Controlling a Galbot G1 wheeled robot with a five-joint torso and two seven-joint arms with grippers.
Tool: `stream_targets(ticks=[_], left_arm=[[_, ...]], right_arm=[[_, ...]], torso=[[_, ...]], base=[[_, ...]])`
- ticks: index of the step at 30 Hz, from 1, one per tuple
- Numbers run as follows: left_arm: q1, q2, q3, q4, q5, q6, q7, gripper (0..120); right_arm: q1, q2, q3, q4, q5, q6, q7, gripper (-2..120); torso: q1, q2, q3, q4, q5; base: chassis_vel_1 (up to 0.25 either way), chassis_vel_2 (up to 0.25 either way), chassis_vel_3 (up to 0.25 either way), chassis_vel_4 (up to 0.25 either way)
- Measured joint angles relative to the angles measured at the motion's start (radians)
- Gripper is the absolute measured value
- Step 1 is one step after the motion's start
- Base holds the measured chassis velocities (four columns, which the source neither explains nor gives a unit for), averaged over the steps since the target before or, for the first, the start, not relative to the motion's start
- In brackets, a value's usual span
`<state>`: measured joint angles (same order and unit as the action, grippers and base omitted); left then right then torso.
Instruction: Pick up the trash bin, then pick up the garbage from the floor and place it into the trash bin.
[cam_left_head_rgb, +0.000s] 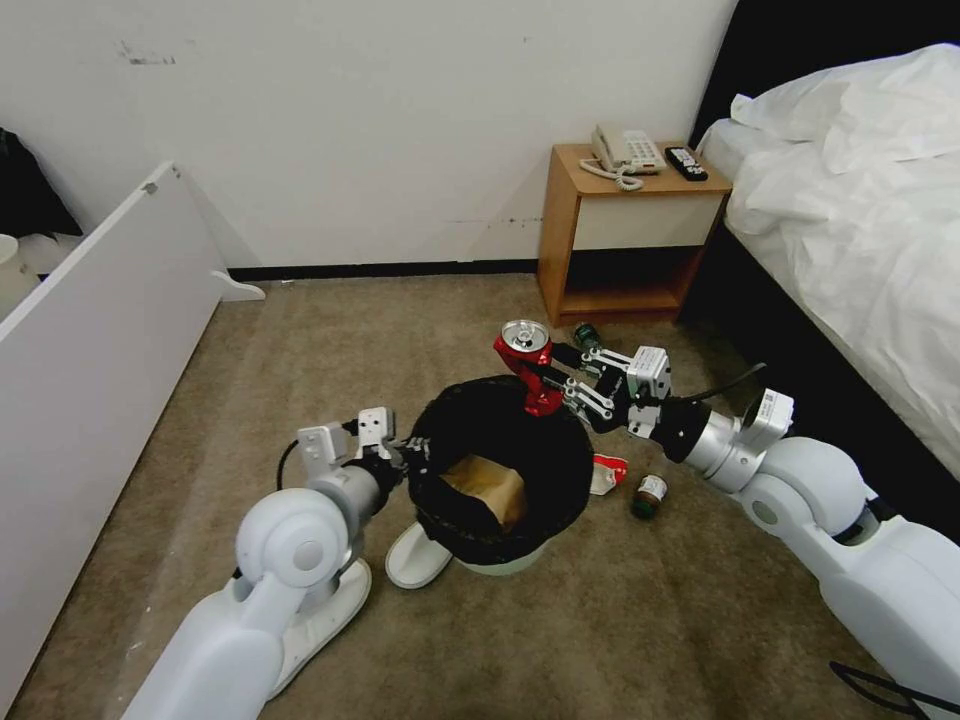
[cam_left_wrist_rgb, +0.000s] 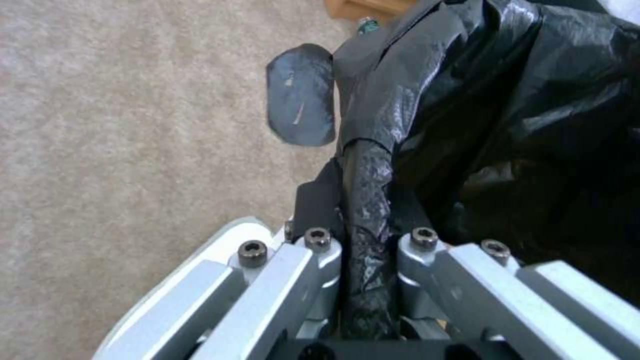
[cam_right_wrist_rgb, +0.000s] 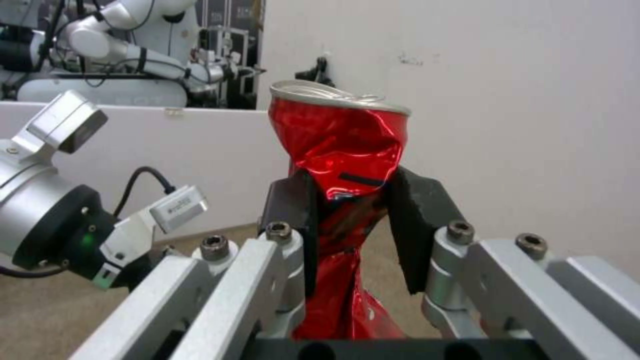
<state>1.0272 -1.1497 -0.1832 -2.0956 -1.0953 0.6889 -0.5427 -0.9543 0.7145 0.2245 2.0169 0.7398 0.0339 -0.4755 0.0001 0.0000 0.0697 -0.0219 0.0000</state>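
The right gripper (cam_left_head_rgb: 560, 385) has its jaws clamped on the crushed red can (cam_left_head_rgb: 530, 365) above the trash bin (cam_left_head_rgb: 500, 470), whose bag-lined rim the left gripper (cam_left_head_rgb: 410, 458) jaws pinch.

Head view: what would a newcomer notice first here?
The right gripper holds a crushed red can over the far rim of the bin. The left gripper pinches the bin's black liner at its left rim; a brown paper bag lies inside.

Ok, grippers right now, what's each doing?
Left gripper: shut on the trash bin rim.
Right gripper: shut on the crushed red can.
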Motion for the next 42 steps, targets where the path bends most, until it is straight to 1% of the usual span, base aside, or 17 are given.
stream_targets(ticks=[6, 16, 18, 19, 21, 22, 23, 25, 27, 28, 30, 31, 32, 33, 34, 36, 42], left_arm=[[-0.024, 0.000, 0.017, 0.020, -0.015, -0.015, 0.026, 4], [-0.031, -0.004, 0.018, 0.028, -0.019, -0.020, 0.038, 4], [-0.028, -0.007, 0.017, 0.028, -0.015, -0.020, 0.039, 4], [-0.028, -0.007, 0.017, 0.028, -0.015, -0.020, 0.039, 4], [-0.025, -0.008, 0.014, 0.028, -0.012, -0.021, 0.039, 4], [-0.025, -0.008, 0.014, 0.028, -0.012, -0.021, 0.039, 4], [-0.023, -0.008, 0.011, 0.028, -0.010, -0.021, 0.040, 4], [-0.022, -0.008, 0.010, 0.028, -0.009, -0.021, 0.040, 4], [-0.019, -0.010, 0.007, 0.026, -0.004, -0.021, 0.040, 4], [-0.019, -0.010, 0.007, 0.026, -0.004, -0.021, 0.040, 4], [-0.014, -0.011, 0.003, 0.023, 0.003, -0.022, 0.040, 4], [-0.014, -0.011, 0.003, 0.023, 0.003, -0.022, 0.040, 4], [-0.012, -0.012, 0.002, 0.023, 0.006, -0.022, 0.040, 4], [-0.007, -0.016, -0.003, 0.020, 0.013, -0.023, 0.039, 4], [-0.007, -0.016, -0.003, 0.020, 0.013, -0.023, 0.039, 4], [0.000, -0.020, -0.007, 0.018, 0.019, -0.026, 0.039, 4], [0.003, -0.022, -0.008, 0.017, 0.029, -0.027, 0.039, 4]], right_arm=[[-0.013, -0.024, -0.013, -0.002, 0.001, -0.003, -0.002, 22], [-0.034, -0.075, -0.042, -0.002, -0.006, -0.019, 0.016, 22], [-0.036, -0.077, -0.043, -0.004, -0.009, -0.019, 0.027, 32], [-0.036, -0.077, -0.043, -0.004, -0.009, -0.019, 0.027, 32], [-0.036, -0.077, -0.043, -0.003, -0.010, -0.015, 0.034, 43], [-0.036, -0.077, -0.043, -0.003, -0.010, -0.015, 0.034, 43], [-0.036, -0.077, -0.043, -0.002, -0.010, -0.012, 0.035, 50], [-0.036, -0.077, -0.042, -0.001, -0.010, -0.011, 0.036, 53], [-0.036, -0.077, -0.039, 0.002, -0.010, -0.010, 0.042, 65], [-0.036, -0.077, -0.039, 0.002, -0.010, -0.010, 0.042, 65], [-0.036, -0.079, -0.034, 0.007, -0.010, -0.009, 0.045, 75], [-0.036, -0.079, -0.034, 0.007, -0.010, -0.009, 0.045, 75], [-0.036, -0.080, -0.032, 0.009, -0.010, -0.008, 0.047, 79], [-0.036, -0.082, -0.026, 0.015, -0.009, -0.008, 0.052, 86], [-0.036, -0.082, -0.026, 0.015, -0.009, -0.008, 0.052, 86], [-0.035, -0.083, -0.015, 0.026, -0.005, -0.008, 0.060, 96], [-0.032, -0.083, -0.006, 0.035, -0.001, -0.008, 0.064, 99]], torso=[[0.000, 0.000, 0.000, 0.0001, 0.0000], [0.000, 0.000, 0.000, 0.0000, 0.0000], [0.000, 0.000, 0.000, 0.0001, 0.0000], [0.000, 0.000, 0.000, 0.0001, 0.0000], [0.000, 0.000, 0.000, 0.0002, 0.0000], [0.000, 0.000, 0.000, 0.0002, 0.0000], [0.000, 0.000, 0.000, 0.0002, 0.0000], [0.000, 0.000, 0.000, 0.0001, 0.0000], [0.000, 0.000, 0.000, 0.0001, 0.0000], [0.000, 0.000, 0.000, 0.0001, 0.0000], [0.000, 0.000, 0.000, 0.0001, 0.0000], [0.000, 0.000, 0.000, 0.0001, 0.0000], [0.000, 0.000, 0.000, 0.0001, 0.0000], [0.000, 0.000, 0.000, 0.0000, 0.0000], [0.000, 0.000, 0.000, 0.0000, 0.0000], [0.000, 0.000, 0.000, 0.0001, 0.0000], [0.000, 0.000, 0.000, 0.0001, 0.0000]], base=[[0.000, 0.000, 0.000, 0.000], [0.000, 0.000, 0.000, 0.000], [0.000, 0.000, 0.000, 0.000], [0.000, 0.000, 0.000, 0.000], [0.000, 0.000, 0.000, 0.000], [0.000, 0.000, 0.000, 0.000], [0.000, 0.000, 0.000, 0.000], [0.000, 0.000, 0.000, 0.000], [0.000, 0.000, 0.000, 0.000], [0.000, 0.000, 0.000, 0.000], [0.000, 0.000, 0.000, 0.000], [0.000, 0.000, 0.000, 0.000], [0.000, 0.000, 0.000, 0.000], [0.000, 0.000, 0.000, 0.000], [0.000, 0.000, 0.000, 0.000], [0.000, 0.000, 0.000, 0.000], [0.000, 0.000, 0.000, 0.000]])
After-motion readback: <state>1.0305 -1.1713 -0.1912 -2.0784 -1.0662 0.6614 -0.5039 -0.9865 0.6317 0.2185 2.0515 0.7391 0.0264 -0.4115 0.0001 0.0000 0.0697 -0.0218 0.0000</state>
